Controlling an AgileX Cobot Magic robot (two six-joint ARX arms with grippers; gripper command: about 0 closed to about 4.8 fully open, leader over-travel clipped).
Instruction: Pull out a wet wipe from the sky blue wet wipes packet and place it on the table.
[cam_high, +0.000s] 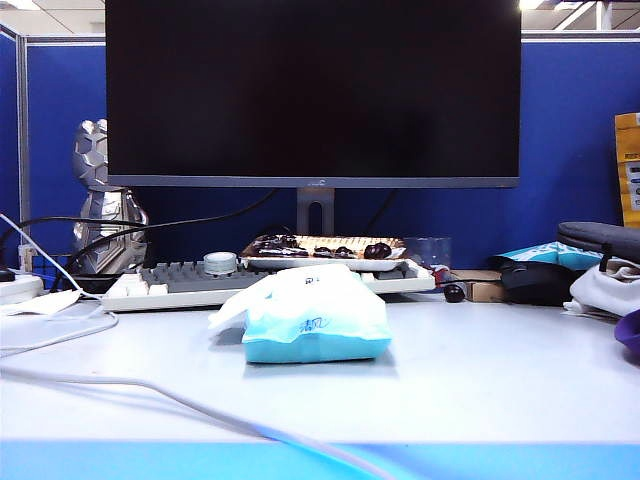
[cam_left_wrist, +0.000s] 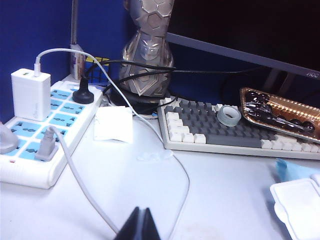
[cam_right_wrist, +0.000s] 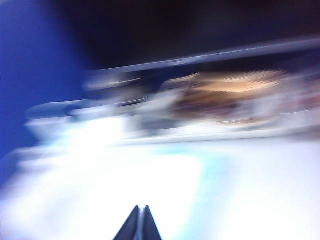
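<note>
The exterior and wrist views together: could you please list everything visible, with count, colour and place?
sky blue wet wipes packet: one, blue and white, table centre
table: one, pale grey, blue front strip
monitor: one, black, rear
keyboard: one, grey and white, under the monitor
tape roll: one, pale, on the keyboard
tray: one, golden, dark pieces, on the keyboard
figurine: one, silver, rear left
power strip: one, white and blue, far left
charger: one, white, plugged in
left tool: shut, above the table's left side
right tool: shut, view blurred
</note>
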